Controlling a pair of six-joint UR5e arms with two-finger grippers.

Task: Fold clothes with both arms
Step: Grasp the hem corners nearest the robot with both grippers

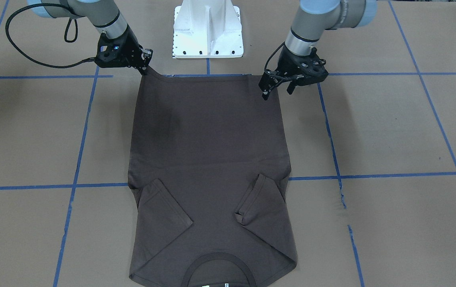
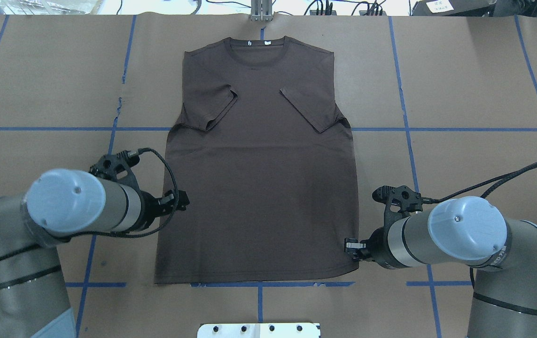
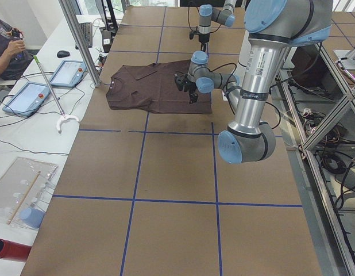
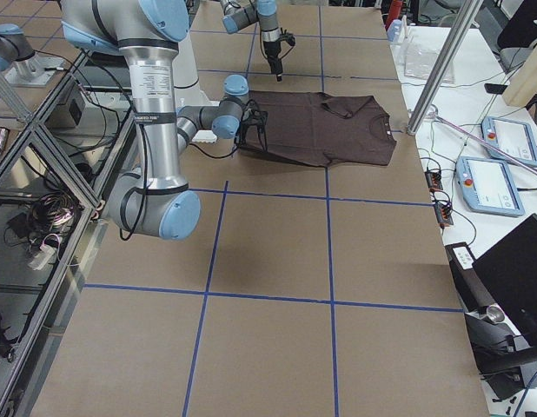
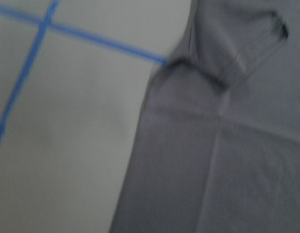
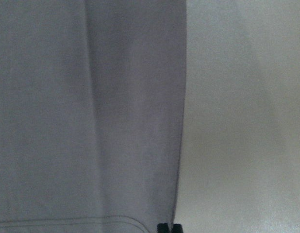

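Brown-grey T-shirt (image 1: 208,139) lies flat on the table (image 1: 391,127), sleeves folded inward, collar far from the robot base, hem nearest it. We note the right gripper (image 1: 145,70) with fingers pinched on its hem corner, which peaks slightly off the table. The left gripper (image 1: 278,92) hovers over the shirt's side edge, short of the other hem corner, fingers spread, holding nothing. We judge the step to be securing both hem corners before carrying the hem toward the collar. To do it well, the left should descend squarely onto its corner and catch both layers. Both arms should then lift level, so the thin fabric does not skew.
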